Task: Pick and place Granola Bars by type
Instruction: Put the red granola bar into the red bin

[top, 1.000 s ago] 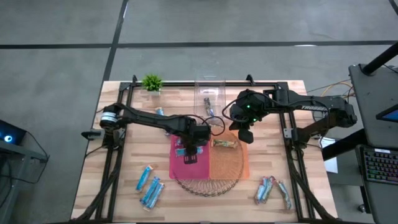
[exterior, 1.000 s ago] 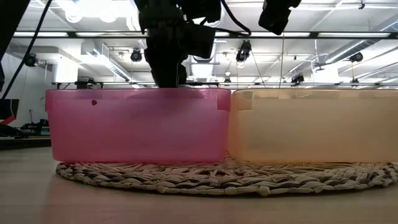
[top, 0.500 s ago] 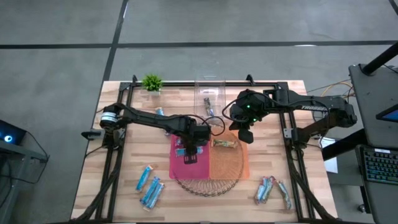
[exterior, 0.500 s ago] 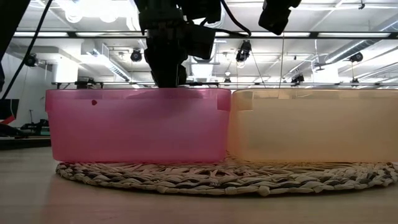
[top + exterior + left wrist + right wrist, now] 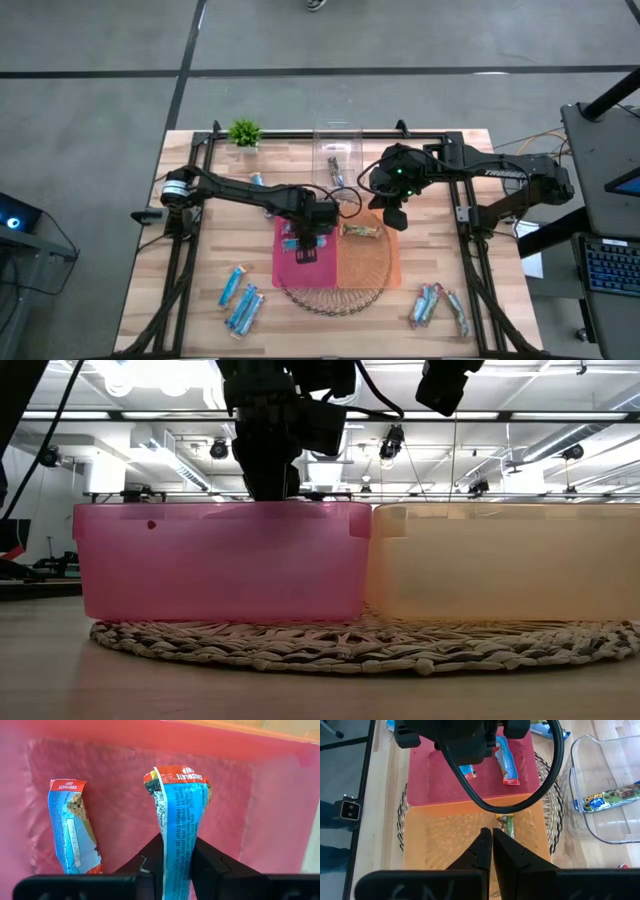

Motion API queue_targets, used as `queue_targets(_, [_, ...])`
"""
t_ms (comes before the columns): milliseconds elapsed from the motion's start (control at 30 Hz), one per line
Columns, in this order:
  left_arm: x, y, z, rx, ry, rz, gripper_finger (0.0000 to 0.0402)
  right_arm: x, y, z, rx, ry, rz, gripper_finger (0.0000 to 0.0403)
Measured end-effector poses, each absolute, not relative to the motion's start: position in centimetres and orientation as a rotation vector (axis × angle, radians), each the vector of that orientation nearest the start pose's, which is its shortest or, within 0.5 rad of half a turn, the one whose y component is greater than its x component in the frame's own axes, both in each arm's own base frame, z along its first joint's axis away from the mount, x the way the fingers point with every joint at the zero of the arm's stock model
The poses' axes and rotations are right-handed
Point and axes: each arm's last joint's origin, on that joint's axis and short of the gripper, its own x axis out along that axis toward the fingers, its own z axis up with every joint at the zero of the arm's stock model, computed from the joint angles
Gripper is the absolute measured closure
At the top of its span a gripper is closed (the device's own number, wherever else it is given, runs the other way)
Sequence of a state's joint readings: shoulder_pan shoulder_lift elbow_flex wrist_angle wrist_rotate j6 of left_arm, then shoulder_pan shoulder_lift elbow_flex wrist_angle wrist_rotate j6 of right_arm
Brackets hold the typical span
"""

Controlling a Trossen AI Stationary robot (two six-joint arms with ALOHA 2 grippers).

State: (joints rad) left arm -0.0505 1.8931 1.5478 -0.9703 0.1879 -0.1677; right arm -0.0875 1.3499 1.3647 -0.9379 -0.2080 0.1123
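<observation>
Left gripper (image 5: 176,857) hung over the pink bin (image 5: 290,262), jaws clenched on a light-blue granola bar (image 5: 179,820) held level above the bin floor. One more blue bar (image 5: 72,827) already lay flat in that bin, apart from the held one.

Right gripper (image 5: 492,842) waited above the orange bin (image 5: 445,835), jaws clenched on nothing. A green-wrapped bar (image 5: 506,824) lay at that bin's far edge, just ahead of the fingertips.

Step in hand, as judged: placing a blue bar with its own kind in the pink bin. The next move likely called for releasing the jaws so the bar dropped beside the other, then lifting clear of the bin wall before reaching for another blue bar on the worktop (image 5: 200,300).

Count, from the high view:
- two bins, pink and orange, side by side on a woven mat (image 5: 330,298);
- one clear tray (image 5: 605,795) behind them, holding at least one green-wrapped bar (image 5: 607,797);
- loose bars front-left (image 5: 240,298), about three or four, overlapping, exact number not readable;
- loose bars front-right (image 5: 435,305), about three or four;
- one small plant (image 5: 244,132) at the back-left corner.
</observation>
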Motion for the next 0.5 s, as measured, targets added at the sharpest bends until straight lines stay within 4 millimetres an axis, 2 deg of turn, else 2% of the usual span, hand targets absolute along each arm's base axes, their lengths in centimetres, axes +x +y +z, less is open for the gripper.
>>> queue_targets(333, [37.76,-2.42,23.42,-0.234,1.336,-0.078,0.0266,26.37,-1.71,34.81,0.240,0.920,0.060,0.0394])
queue_targets(500, [37.73,-2.41,23.41,-0.232,1.339,-0.075,0.0253,26.37,-1.71,34.82,0.240,0.920,0.061,0.0394])
